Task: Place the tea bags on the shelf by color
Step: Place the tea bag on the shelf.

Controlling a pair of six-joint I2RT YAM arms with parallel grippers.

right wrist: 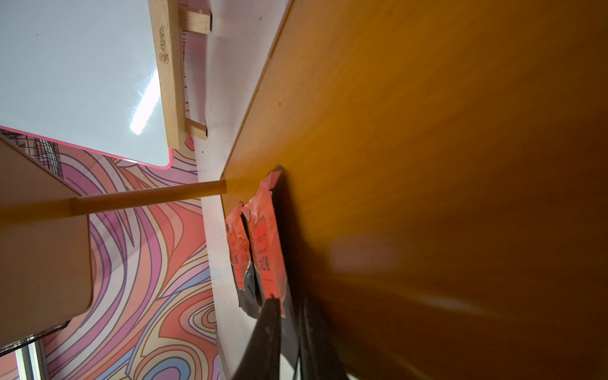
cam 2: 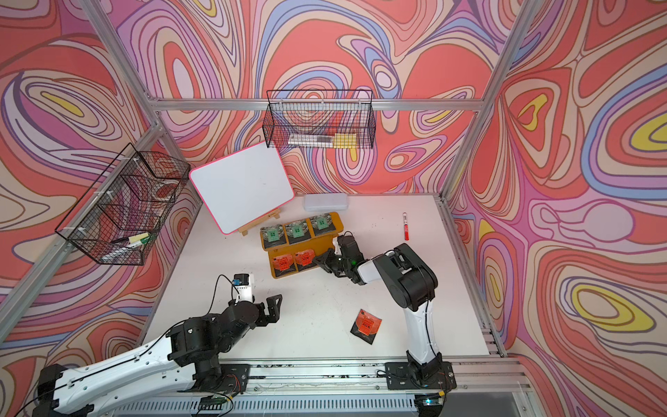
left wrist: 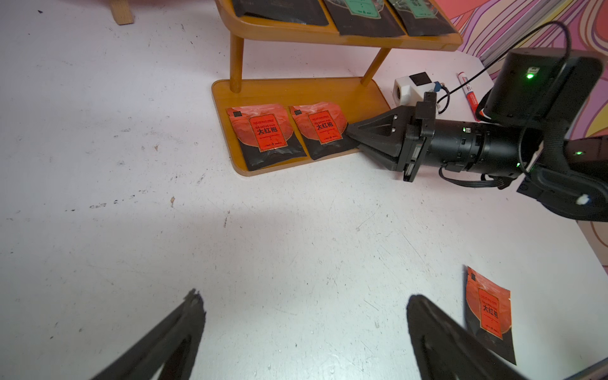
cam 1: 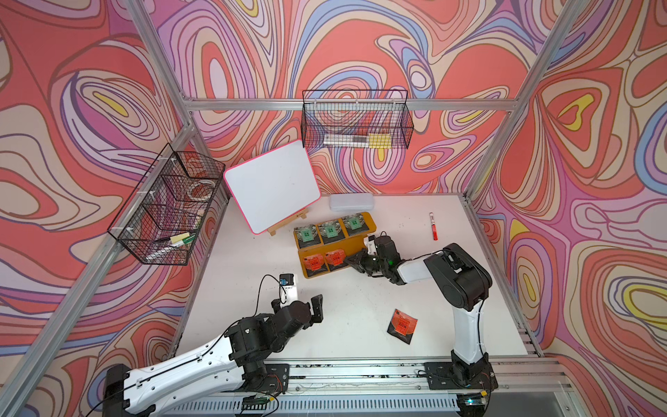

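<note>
- The two orange-red tea bags (left wrist: pixel 266 131) on the shelf each carry a label reading "DA HONG PAO" above the characters 大红袍. The finer print is too small to read.
- The green-label tea bags (cam 1: pixel 330 231) have a square green label, but its writing cannot be made out.
- The wooden easel (right wrist: pixel 171 72) under the whiteboard (cam 1: pixel 272 184) bears a stamped word that is too skewed to read.
- The shelf (left wrist: pixel 296 90) is two mustard-yellow boards. Three green bags lie in a row on the upper board and two orange-red ones lie side by side on the lower.
- A third orange-red tea bag (cam 1: pixel 403 325) lies flat on the white surface (cam 1: pixel 343 307), well apart from the shelf and near the right arm's base.
- That makes six bags, three of each color.
- The right claw (left wrist: pixel 350 133) lies low over the lower board with its tips at the edge of the nearer orange-red bag. Its jaws are almost together, and I cannot tell whether they pinch the bag.
- The left claw (left wrist: pixel 306 325) is spread wide above the surface with nothing between its jaws.
- There are two black wire baskets. The back basket (cam 1: pixel 355 119) holds markers and a yellow block. The side basket (cam 1: pixel 166 205) holds a roll, markers and a pale pad.
- One clear case (cam 1: pixel 351 202) sits behind the shelf.
- One red marker (cam 1: pixel 433 226) lies on the surface.
</note>
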